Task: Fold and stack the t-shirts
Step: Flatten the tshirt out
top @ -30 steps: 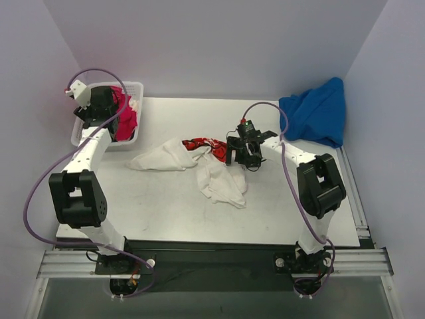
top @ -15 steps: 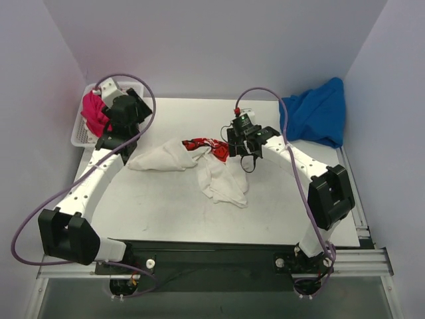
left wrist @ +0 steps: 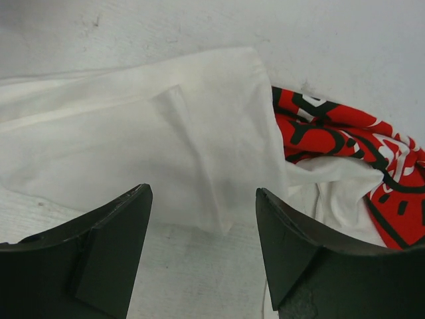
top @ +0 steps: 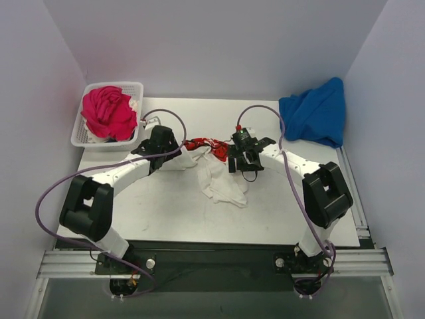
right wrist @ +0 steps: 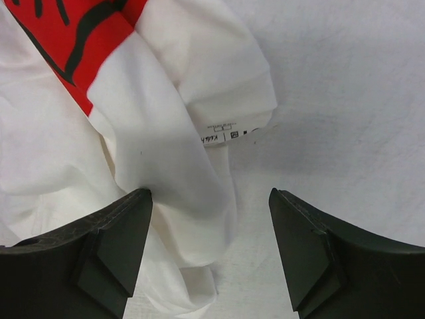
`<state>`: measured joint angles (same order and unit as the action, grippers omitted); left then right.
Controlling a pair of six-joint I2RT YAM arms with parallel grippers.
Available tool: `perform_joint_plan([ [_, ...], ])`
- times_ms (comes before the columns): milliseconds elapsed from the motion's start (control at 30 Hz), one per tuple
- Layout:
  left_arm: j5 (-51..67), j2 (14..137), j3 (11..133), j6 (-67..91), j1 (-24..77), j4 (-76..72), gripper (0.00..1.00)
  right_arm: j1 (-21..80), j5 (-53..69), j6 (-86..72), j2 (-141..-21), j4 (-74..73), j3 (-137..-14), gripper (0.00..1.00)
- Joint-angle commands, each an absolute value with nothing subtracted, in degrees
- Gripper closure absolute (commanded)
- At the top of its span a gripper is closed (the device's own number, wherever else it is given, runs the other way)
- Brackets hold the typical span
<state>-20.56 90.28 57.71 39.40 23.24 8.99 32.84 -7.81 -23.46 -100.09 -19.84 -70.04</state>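
A large white t-shirt lies crumpled mid-table, its red print bunched at the top. My left gripper hovers open over the shirt's left part; in the left wrist view the white cloth and red print lie just beyond the open left gripper. My right gripper stands open at the shirt's right side. A white fold with a label lies beyond the jaws of the right gripper. A blue t-shirt sits far right. A magenta-pink t-shirt fills the basket.
The white lattice basket stands at the table's far left corner. The blue shirt drapes against the right wall. Walls close in the back and both sides. Bare table top lies in front of the white shirt.
My left arm has swung away from the basket and come down to the white shirt's left part, leaving the pink shirt in the basket. The right gripper shifted slightly over the shirt.
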Motion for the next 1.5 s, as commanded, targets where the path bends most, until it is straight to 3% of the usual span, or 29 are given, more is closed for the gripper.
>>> perform_joint_plan([
  [0, -18.5, 92.2, 57.9, 40.6, 23.3, 4.3, 0.26, 33.2, -4.1, -25.8, -100.5, -17.5, -67.7, 0.27],
  [367, -20.4, 102.6, 66.9, 39.3, 23.2, 1.6, 0.26, 33.3, 1.4, -26.5, -104.8, -15.1, -64.8, 0.27],
  [633, -25.8, 104.1, 69.2, 40.0, 23.1, 7.9, 0.46, 33.0, 0.3, -27.0, -104.6, -15.1, -61.6, 0.28],
  [1233, -29.4, 104.1, 66.0, 41.7, 22.4, 12.3, 0.48, 32.8, 0.2, -27.7, -104.9, -15.6, -61.3, 0.28],
  [1367, -28.9, 105.6, 66.3, 41.9, 22.2, 12.5, 0.6, 32.7, 0.2, -27.7, -105.4, -15.8, -61.7, 0.35],
  [1400, -28.7, 106.6, 66.4, 41.8, 22.0, 12.5, 0.72, 32.6, 0.2, -27.7, -105.3, -15.9, -61.8, 0.4],
  [1467, -28.7, 107.7, 67.7, 41.7, 21.7, 12.7, 0.88, 32.6, 0.2, -27.8, -105.0, -16.3, -61.9, 0.59],
])
